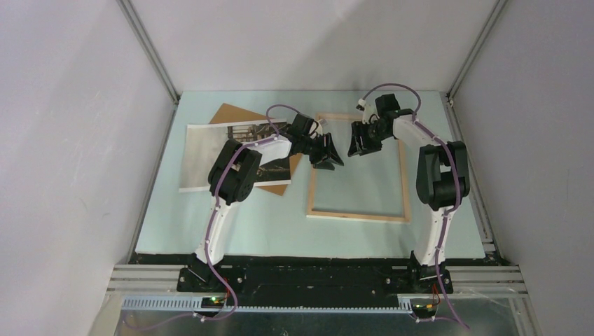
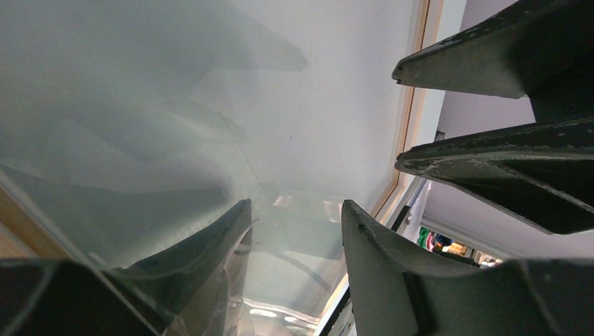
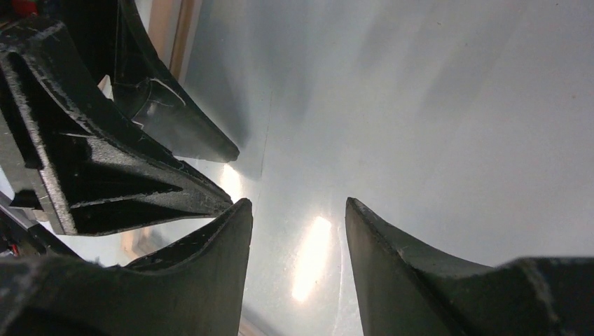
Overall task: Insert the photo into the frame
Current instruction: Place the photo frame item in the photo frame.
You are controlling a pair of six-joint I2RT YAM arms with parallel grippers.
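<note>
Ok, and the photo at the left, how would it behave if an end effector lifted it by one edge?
The photo looks like a thin flat sheet, so it would probably droop rather than stay rigid. It lies flush over the brown backing board, so pinching an edge seems hard; it may slide instead.

The left arm [image 1: 235,171] hides part of the photo [image 1: 202,157].

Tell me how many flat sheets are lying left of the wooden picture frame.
2. The white-bordered photo print lies on top; the plain brown backing board lies beneath it, corners poking out at the far and near-right sides. Others could be hidden underneath.
</note>
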